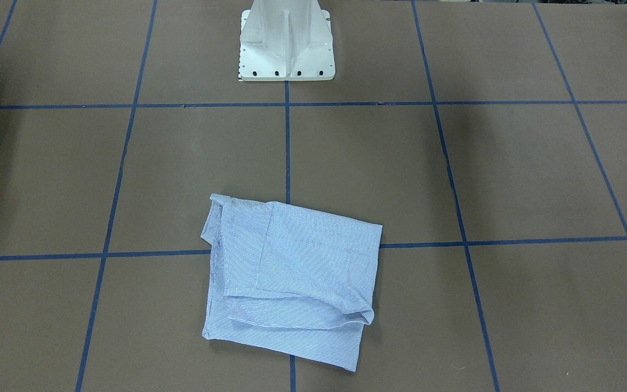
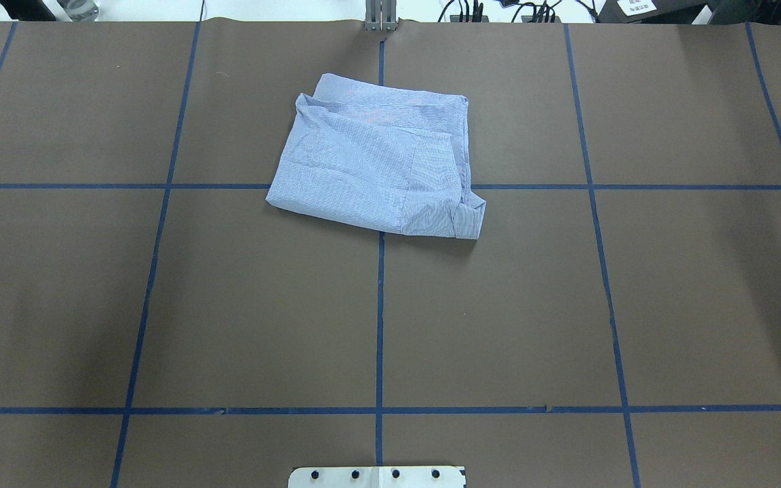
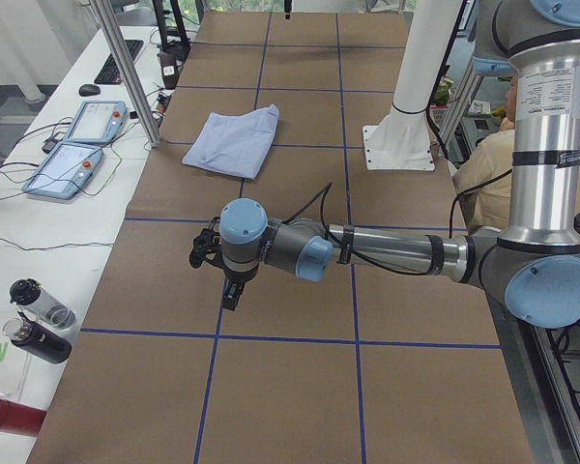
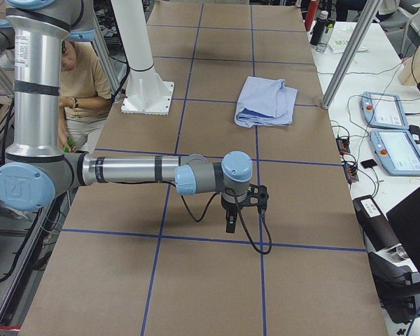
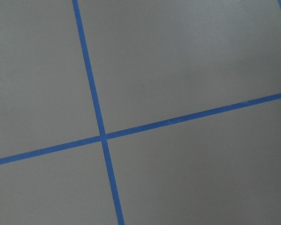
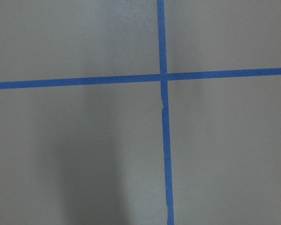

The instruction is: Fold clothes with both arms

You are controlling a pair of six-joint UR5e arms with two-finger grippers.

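Shirt point(image 2: 370, 163), fine-striped pale blue cloth, lies folded in a rumpled rectangle on the matte brown table point(image 2: 228, 305), out in front of the white pedestal point(image 1: 286, 54). Left gripper point(image 3: 228, 290) and right gripper point(image 4: 230, 222) hang far to either side of that pedestal; their jaw state cannot be told.

Soft, even light falls from above. The shirt point(image 2: 377, 169) is sharply rendered and throws only a thin dark rim under its robot-side edge, while broad, blurry shadows dim the table point(image 2: 160, 305) well to either side of it.
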